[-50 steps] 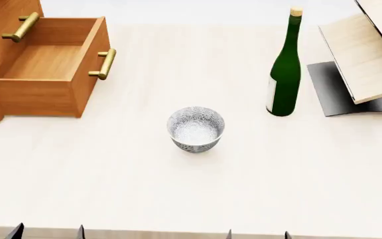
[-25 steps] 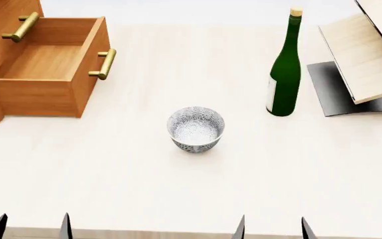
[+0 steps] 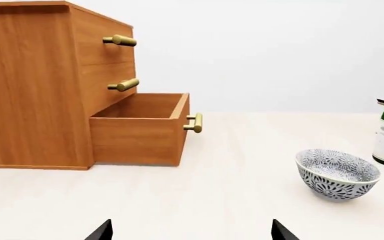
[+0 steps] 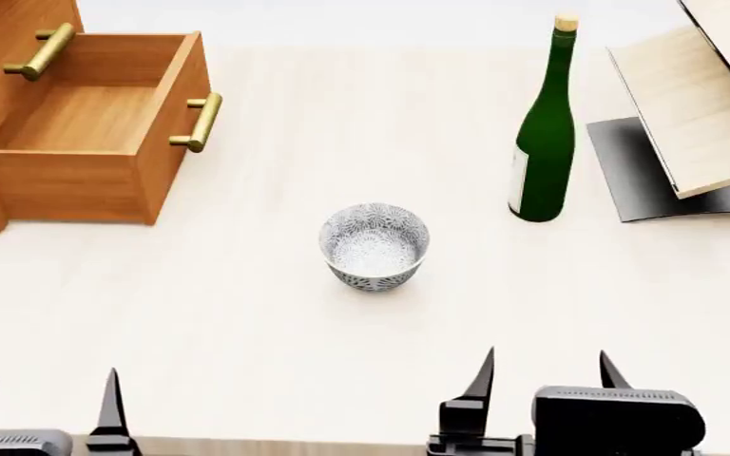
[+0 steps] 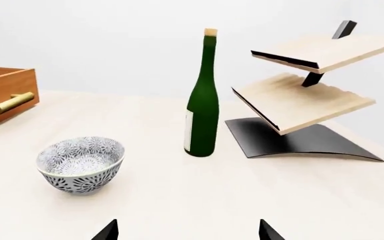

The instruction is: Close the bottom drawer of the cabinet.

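Approach step. Bottom drawer [image 4: 86, 133] shown pulled out of cabinet [image 3: 38, 85] at bench [image 4: 277, 361] far left. Left tool [image 4: 43, 404] and right tool [image 4: 546, 375] seen spread, empty, near edge. Push on brass handle [image 4: 201, 122] judged required next.

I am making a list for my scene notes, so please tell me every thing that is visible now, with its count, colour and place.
boxy orange-brown wood-grain cabinet: one, orange-brown, far left of the table.
shallow orange-brown wood bottom drawer: one, orange-brown, pulled out of the cabinet, inside empty.
brass bar handles: three, brass, one on each drawer front.
patterned white-and-dark round bowl: one, table centre, upright.
dark green glass bottle with a cork: one, standing right of the bowl.
pale wooden slanted rack on a black base: one, far right.
pale wooden table: one, under everything.
left gripper: one, black, near edge, jaws apart, holding nothing.
right gripper: one, black, near edge, jaws apart, holding nothing.
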{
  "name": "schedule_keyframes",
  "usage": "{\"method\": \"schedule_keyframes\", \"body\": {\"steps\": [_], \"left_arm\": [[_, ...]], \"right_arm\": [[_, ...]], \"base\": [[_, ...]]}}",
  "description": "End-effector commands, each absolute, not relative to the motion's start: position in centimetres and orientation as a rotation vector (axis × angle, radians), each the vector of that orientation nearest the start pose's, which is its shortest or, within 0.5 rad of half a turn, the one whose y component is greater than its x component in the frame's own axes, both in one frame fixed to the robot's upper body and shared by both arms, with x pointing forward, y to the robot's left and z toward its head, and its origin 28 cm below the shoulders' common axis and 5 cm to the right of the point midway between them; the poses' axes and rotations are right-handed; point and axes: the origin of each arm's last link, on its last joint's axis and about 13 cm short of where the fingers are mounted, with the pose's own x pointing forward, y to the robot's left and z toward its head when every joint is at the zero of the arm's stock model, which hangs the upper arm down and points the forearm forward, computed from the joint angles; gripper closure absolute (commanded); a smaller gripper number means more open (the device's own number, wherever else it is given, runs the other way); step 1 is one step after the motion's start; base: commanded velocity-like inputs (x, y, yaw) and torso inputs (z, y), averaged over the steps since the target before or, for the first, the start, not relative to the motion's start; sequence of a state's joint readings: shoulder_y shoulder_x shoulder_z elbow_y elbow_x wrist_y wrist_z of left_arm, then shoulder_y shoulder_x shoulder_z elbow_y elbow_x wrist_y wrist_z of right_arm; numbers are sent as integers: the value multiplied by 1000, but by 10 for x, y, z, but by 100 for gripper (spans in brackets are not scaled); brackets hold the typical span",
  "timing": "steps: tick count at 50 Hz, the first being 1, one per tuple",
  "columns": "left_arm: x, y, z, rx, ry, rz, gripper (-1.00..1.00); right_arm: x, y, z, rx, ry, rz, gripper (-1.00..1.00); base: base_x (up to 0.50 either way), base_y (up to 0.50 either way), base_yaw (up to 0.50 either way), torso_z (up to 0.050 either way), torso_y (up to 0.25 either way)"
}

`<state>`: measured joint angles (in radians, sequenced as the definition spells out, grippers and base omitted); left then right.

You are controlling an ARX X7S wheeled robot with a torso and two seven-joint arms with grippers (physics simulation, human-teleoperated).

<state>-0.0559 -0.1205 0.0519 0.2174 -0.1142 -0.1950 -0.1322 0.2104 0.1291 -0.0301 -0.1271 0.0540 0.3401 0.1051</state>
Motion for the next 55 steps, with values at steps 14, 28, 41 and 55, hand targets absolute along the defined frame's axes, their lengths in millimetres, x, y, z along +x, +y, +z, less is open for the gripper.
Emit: {"method": "schedule_keyframes", "body": {"steps": [14, 28, 41, 55], "left_arm": [[223, 223, 60, -32, -83, 71, -100], [223, 221, 61, -9, -89, 70, -100], [223, 221, 60, 3, -89, 82, -100], [221, 215, 60, 44, -77, 73, -100]], "right_arm": [[262, -120, 71, -79, 7, -77, -100], [263, -119, 70, -62, 12, -76, -100], [264, -120, 71, -66, 13, -80, -100], [245, -98, 99, -63, -22, -48, -100]], "base": [[0, 0, 0, 0, 0], [0, 0, 0, 0, 0], [0, 0, 0, 0, 0], [0, 0, 0, 0, 0]]}}
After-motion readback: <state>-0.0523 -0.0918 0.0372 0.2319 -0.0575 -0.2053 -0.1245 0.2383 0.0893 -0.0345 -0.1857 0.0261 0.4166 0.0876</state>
